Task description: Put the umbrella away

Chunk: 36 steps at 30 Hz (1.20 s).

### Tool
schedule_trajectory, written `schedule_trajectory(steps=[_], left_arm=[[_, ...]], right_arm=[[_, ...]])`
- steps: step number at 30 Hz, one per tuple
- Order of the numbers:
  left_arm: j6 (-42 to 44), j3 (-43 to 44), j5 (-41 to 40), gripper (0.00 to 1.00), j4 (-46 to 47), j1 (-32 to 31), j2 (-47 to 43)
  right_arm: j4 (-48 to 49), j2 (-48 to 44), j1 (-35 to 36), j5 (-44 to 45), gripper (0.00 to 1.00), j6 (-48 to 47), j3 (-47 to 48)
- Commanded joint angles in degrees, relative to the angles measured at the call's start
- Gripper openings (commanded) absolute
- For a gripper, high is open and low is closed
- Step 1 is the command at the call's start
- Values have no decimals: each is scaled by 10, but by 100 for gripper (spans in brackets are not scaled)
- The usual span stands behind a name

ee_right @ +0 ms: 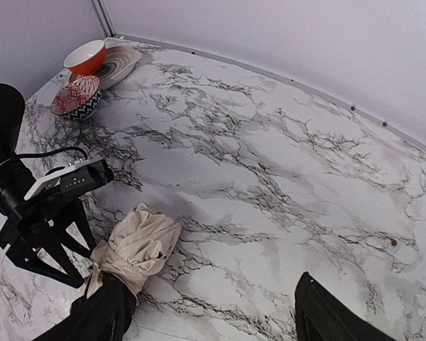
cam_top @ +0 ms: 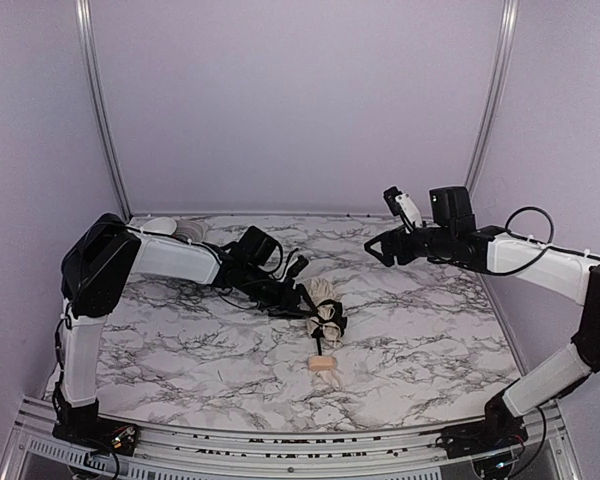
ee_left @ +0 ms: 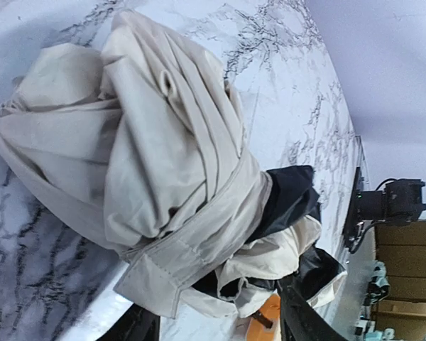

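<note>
The umbrella (cam_top: 323, 294) lies folded on the marble table (cam_top: 430, 330), its cream canopy bunched and bound by a strap (ee_left: 199, 234). Its tan knob handle (cam_top: 324, 364) points toward the near edge. My left gripper (cam_top: 298, 300) is low at the umbrella's left side. In the left wrist view its black fingers (ee_left: 305, 320) stand apart on either side of the bundle's lower end, with the handle (ee_left: 266, 320) between them. My right gripper (cam_top: 378, 248) hovers open above the table at the right, and the umbrella's (ee_right: 136, 245) cream end lies well below and to the left of it.
An orange bowl (ee_right: 85, 57), a patterned bowl (ee_right: 77, 96) and a striped plate (ee_right: 124, 62) sit in the far left corner. Purple walls close in the table on three sides.
</note>
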Motion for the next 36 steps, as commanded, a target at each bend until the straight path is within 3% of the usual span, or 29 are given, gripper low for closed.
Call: schedule_trajectory(steps=[1,9,15,19,23,26,31,36], left_arm=[[46,19,-57,63,-53,12,-1],[105,-15,-146,70,-58,13,-97],[143,-63,-228,74,-63,49,-198],[155,-137,-357,98,-57,107,-293],[141,-241,-468,99,2,191,-394],[129,-326,-532,99,57,252,-459],[153,-449,-711,99,168,280,-536],[175,-504,-775,99,215,309,-547]], right_arm=[[-5,7,-1,30,79,10,20],[7,2,-14,47,80,16,13],[54,-26,-94,27,82,55,-36],[115,-67,-181,28,91,102,-106],[180,-104,-263,69,93,149,-180],[202,-118,-280,140,94,157,-215],[272,-129,-281,207,95,175,-279],[310,-113,-281,278,95,188,-308]])
